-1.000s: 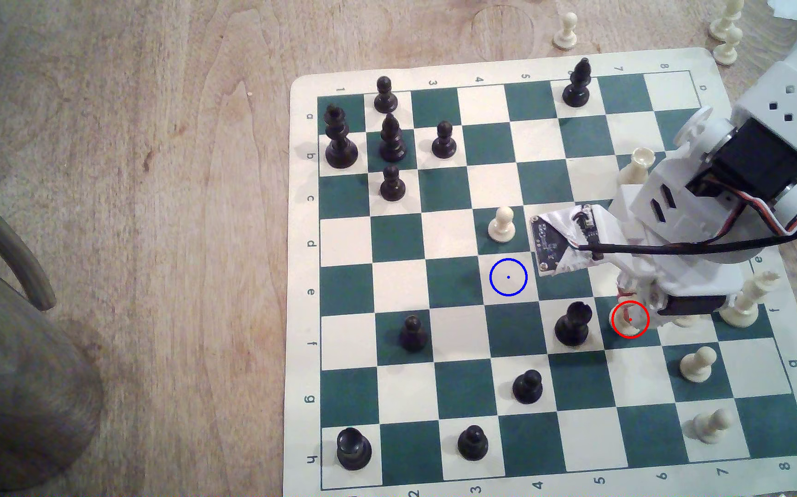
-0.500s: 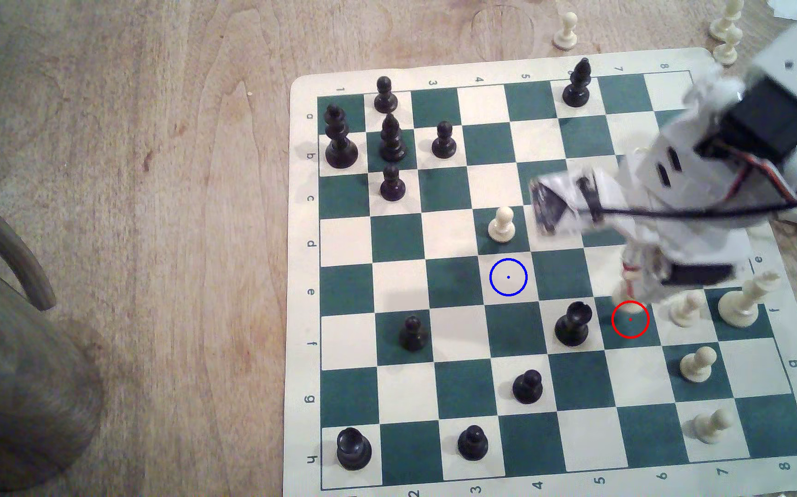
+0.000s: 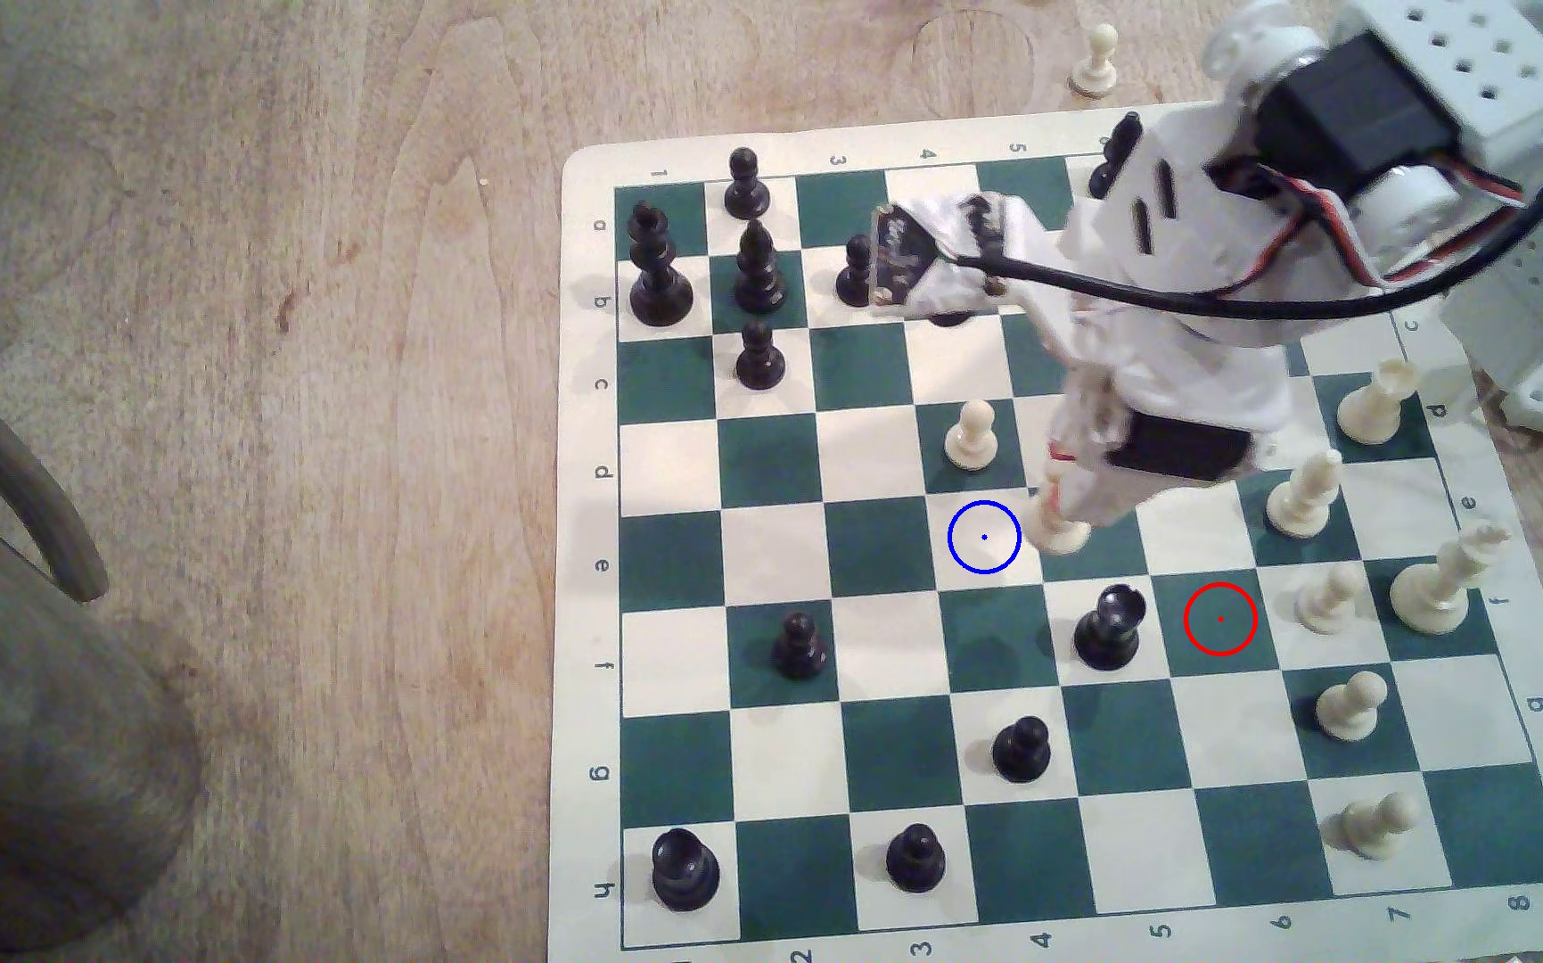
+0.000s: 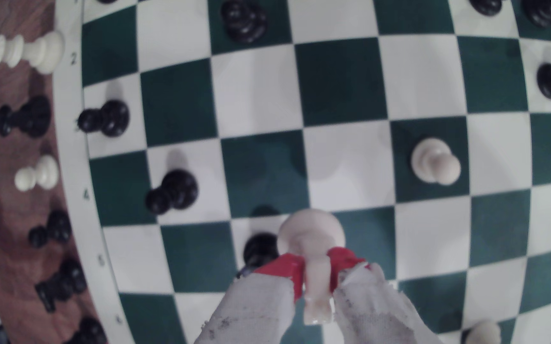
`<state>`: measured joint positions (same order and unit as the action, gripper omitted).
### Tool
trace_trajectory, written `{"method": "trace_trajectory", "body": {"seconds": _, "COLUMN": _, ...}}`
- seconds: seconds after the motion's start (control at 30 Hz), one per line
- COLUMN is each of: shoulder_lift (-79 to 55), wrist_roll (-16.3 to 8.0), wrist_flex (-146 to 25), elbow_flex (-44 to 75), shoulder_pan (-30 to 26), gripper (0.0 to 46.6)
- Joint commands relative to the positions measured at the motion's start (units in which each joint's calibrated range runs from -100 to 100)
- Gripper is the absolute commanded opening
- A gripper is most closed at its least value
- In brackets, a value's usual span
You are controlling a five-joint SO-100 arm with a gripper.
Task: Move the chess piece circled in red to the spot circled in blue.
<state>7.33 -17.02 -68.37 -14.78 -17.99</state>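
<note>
The cream-white chess piece (image 3: 1056, 530) hangs a little above the board, just to the exterior view's right of the blue-ringed cream square (image 3: 984, 537). My gripper (image 3: 1062, 495) is shut on its upper part. In the wrist view its round base (image 4: 312, 231) juts out from between the red-tipped fingers (image 4: 285, 268), and my gripper (image 4: 315, 269) clamps its stem. The red ring (image 3: 1220, 619) marks a dark green square with nothing on it.
A cream pawn (image 3: 971, 435) stands one square behind the blue ring. A black piece (image 3: 1110, 630) stands between the two rings, and a black pawn (image 3: 1020, 748) is nearer the front. Cream pieces (image 3: 1302, 500) cluster at the exterior view's right. Black pieces (image 3: 753, 268) stand at the far left.
My gripper has lifted the cream piece off the red-ringed square and carried it to the exterior view's left and away from the front edge, up to the blue ring. The arm has risen.
</note>
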Motion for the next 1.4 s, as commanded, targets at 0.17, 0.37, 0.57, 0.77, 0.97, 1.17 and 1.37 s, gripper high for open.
{"method": "trace_trajectory", "body": {"seconds": 0.17, "shoulder_lift": -8.18, "wrist_roll": 1.22, "wrist_flex": 1.86, "elbow_flex": 10.15, "shoulder_pan": 3.09, "gripper": 0.2}}
{"method": "trace_trajectory", "body": {"seconds": 0.37, "shoulder_lift": -14.55, "wrist_roll": 1.86, "wrist_flex": 5.47, "elbow_flex": 11.15, "shoulder_pan": 3.56, "gripper": 0.2}}
{"method": "trace_trajectory", "body": {"seconds": 0.57, "shoulder_lift": -16.08, "wrist_roll": 2.25, "wrist_flex": 5.55, "elbow_flex": 11.42, "shoulder_pan": 3.95, "gripper": 0.2}}
{"method": "trace_trajectory", "body": {"seconds": 0.77, "shoulder_lift": -17.26, "wrist_roll": 2.64, "wrist_flex": 5.55, "elbow_flex": 11.42, "shoulder_pan": 3.95, "gripper": 0.2}}
{"method": "trace_trajectory", "body": {"seconds": 0.97, "shoulder_lift": -17.52, "wrist_roll": 3.03, "wrist_flex": 5.55, "elbow_flex": 11.42, "shoulder_pan": 4.19, "gripper": 0.2}}
{"method": "trace_trajectory", "body": {"seconds": 1.17, "shoulder_lift": -17.94, "wrist_roll": 3.37, "wrist_flex": 5.14, "elbow_flex": 11.24, "shoulder_pan": 4.19, "gripper": 11.0}}
{"method": "trace_trajectory", "body": {"seconds": 1.37, "shoulder_lift": -15.14, "wrist_roll": 3.52, "wrist_flex": 5.47, "elbow_flex": 9.70, "shoulder_pan": 4.35, "gripper": 24.1}}
